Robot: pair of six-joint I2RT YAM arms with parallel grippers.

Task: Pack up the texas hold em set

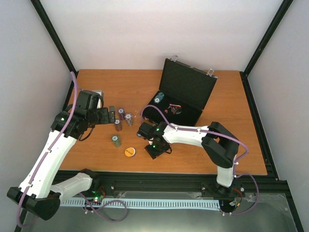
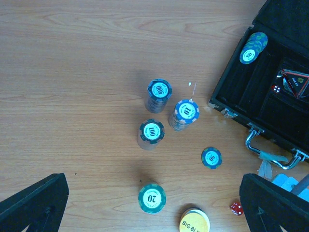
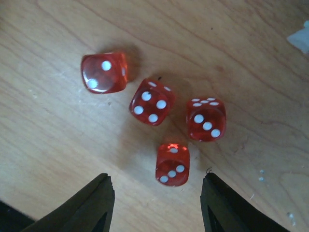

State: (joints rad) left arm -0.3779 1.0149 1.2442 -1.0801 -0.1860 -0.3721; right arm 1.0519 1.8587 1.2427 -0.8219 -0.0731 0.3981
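1. The case (image 1: 186,92) stands open near the middle of the counter's back half with its lid up. A few chips (image 2: 253,47) and the red-black triangle (image 2: 294,82) already lie in its compartments.
2. The left hand (image 2: 153,186) is spread wide and holds nothing. It hovers over the chip stacks (image 2: 159,92), a lone chip (image 2: 211,157) and the orange disc (image 2: 194,223), all loose on the counter beside the case.
3. The right hand (image 3: 157,193) is low over four red dice (image 3: 151,101) in front of the case. Its jaws are part-way apart and grip nothing. The nearest die (image 3: 173,164) sits at the mouth of the gap and touches neither finger.
4. Risk: that die lies off-centre, nearer one finger. If the jaws close from here, one finger would probably meet it first and push it sideways or spin it out.
5. Risk: the die is small, smooth and hard. A pinch on its corners instead of its flat faces could squirt it away across the counter.
6. Risk: the other three dice lie close together just beyond. A reach that goes too deep could knock them apart, and each would then need its own pick.
7. Risk: the chip stacks are tall and near each other. A left-hand grasp that comes down tilted could topple one and scatter its chips.
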